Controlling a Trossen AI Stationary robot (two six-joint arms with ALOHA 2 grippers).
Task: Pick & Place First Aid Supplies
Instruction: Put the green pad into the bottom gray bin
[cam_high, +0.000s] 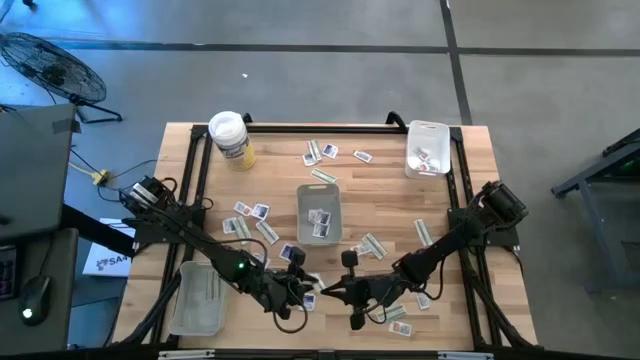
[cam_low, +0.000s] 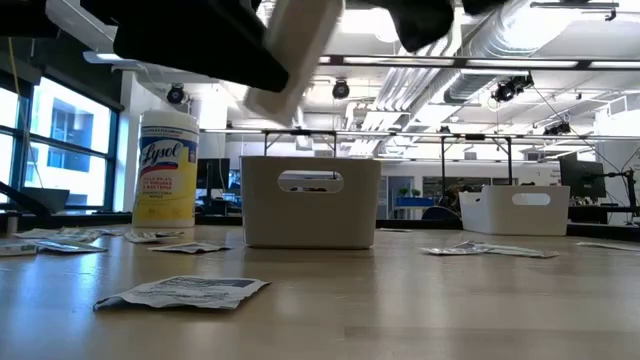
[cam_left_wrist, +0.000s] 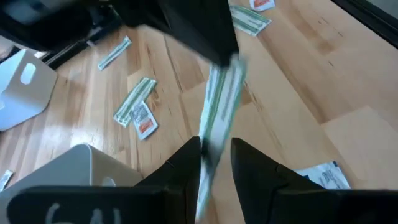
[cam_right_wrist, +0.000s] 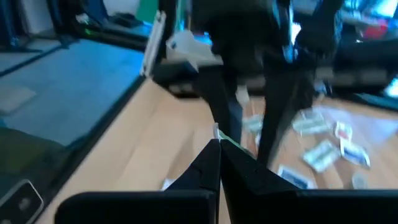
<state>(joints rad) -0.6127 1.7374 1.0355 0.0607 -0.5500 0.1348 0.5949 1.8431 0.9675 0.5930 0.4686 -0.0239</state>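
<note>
A: Progress? Few packets in the clear rectangular centre tray (cam_high: 319, 212), more in the far white bin (cam_high: 428, 148); many scattered around.

B: Near the centre tray's front: left gripper (cam_left_wrist: 214, 163) part open around narrow pale green strip packet (cam_left_wrist: 219, 118); right gripper (cam_right_wrist: 219, 163) clamped on its other end.

Wooden desk (cam_low: 400, 310) ran across foreground. Flat white printed packet (cam_low: 185, 291) lay nearest camera, left of centre, edges slightly curled. More packets (cam_low: 60, 240) lay scattered far left; further packets (cam_low: 490, 250) lay right of centre. Yellow-labelled tub (cam_low: 167, 168) stood upright at left, white lid on. White tray with handle slot (cam_low: 311, 201) stood at centre. Second white tray (cam_low: 520, 209) stood farther right. Dark arm parts (cam_low: 200, 45), blurred, with pale strip (cam_low: 295, 50) hung at top. Room with ceiling ducts behind.
</note>
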